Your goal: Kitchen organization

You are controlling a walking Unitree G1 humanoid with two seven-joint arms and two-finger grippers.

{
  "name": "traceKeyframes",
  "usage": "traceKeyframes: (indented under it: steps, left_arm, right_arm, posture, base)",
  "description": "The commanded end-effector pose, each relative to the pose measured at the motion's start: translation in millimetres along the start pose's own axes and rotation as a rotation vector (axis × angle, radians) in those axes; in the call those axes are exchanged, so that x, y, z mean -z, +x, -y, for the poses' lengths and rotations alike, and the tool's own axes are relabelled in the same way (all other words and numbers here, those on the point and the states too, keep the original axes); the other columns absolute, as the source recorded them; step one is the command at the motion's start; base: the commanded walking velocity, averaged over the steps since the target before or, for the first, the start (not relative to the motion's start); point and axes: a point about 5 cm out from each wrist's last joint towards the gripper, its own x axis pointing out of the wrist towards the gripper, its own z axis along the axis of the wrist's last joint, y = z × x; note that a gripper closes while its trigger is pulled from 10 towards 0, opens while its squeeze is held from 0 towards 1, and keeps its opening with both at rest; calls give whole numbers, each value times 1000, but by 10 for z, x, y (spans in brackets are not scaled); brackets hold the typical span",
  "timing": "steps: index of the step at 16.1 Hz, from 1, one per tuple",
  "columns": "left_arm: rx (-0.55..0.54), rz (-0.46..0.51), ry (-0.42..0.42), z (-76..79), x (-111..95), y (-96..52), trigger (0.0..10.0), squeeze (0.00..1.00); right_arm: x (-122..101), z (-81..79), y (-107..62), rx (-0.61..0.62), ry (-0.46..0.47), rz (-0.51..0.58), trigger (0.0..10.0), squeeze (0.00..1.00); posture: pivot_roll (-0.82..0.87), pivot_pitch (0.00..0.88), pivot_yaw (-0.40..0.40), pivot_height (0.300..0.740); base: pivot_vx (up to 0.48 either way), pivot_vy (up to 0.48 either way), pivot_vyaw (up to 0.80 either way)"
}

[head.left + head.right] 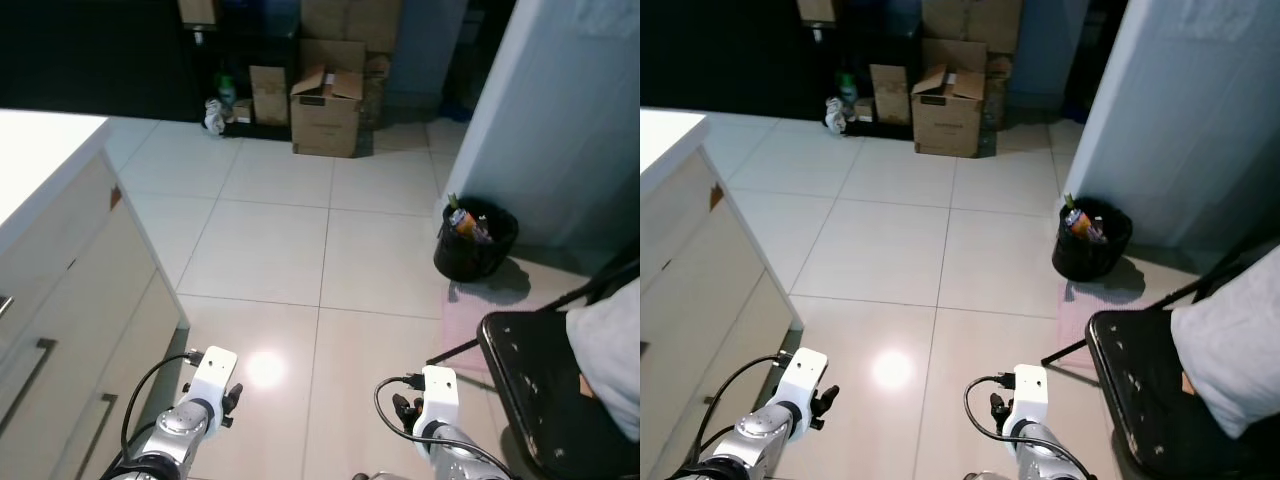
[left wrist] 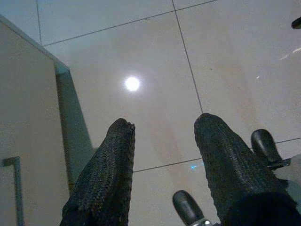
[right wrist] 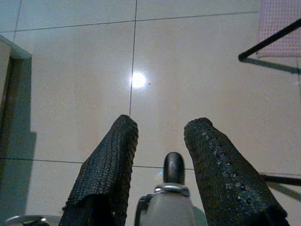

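Spreading across the room, a pale tiled floor (image 1: 300,240) carries a round glint of ceiling light near the robot's feet. At the robot's left stands a cream kitchen bench (image 1: 45,150) with a white top and drawer fronts with dark bar handles (image 1: 30,370). A blue-grey wall (image 1: 560,120) rises on the right. Against the dark far end, cardboard boxes (image 1: 325,110) sit stacked beside a black shelf, one with its flaps open, and a green bottle (image 1: 227,92) stands on the shelf's lower tier. At lower right a black folding chair (image 1: 530,380) holds a pale cloth (image 1: 610,350), its leg crossing a pink mat (image 1: 470,320). Just beyond the mat, near the wall, a black waste bin (image 1: 475,245) holds bottles and wrappers. Both silver arms hang low over the tiles. The left gripper (image 2: 162,136) points down beside the bench front, its black fingers (image 2: 106,174) spread apart and holding nothing. The right gripper (image 3: 160,136) hovers over bare floor near the chair leg, its fingers (image 3: 216,174) likewise parted and holding nothing.
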Motion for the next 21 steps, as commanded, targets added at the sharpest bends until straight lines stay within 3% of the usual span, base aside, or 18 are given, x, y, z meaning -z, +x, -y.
traceKeyframes:
  steps: [1, 4, 8, 11, 21]
  left_arm:
    - [6, -10, 31, -38, -13, -1, 10000, 0]
    - [-33, 10, -10, -79, -41, -2, 10000, 0]
    - [-58, 3, -45, -59, 21, -11, 10000, 0]
    - [-51, -11, -70, 23, 112, -22, 10000, 0]
    - [-41, -19, -68, 56, 144, -28, 10000, 0]
  right_arm:
    - [-10, -10, 2, 9, 32, 16, 10000, 0]
    - [36, 9, -17, 11, 44, 19, 10000, 0]
    - [66, 177, -52, 58, 35, 11, 10000, 0]
    - [114, 262, -81, 65, -1, -12, 10000, 0]
    - [192, 198, -92, 41, 6, -26, 10000, 0]
  posture:
    - [-99, 0, 18, 740]
    - [-98, 0, 13, 740]
    - [-98, 0, -7, 740]
    - [-94, 0, -34, 740]
    - [-105, 0, -15, 740]
  base:
    - [0, 0, 0]
    - [0, 0, 0]
    - [0, 0, 0]
    - [0, 0, 800]
    - [0, 0, 800]
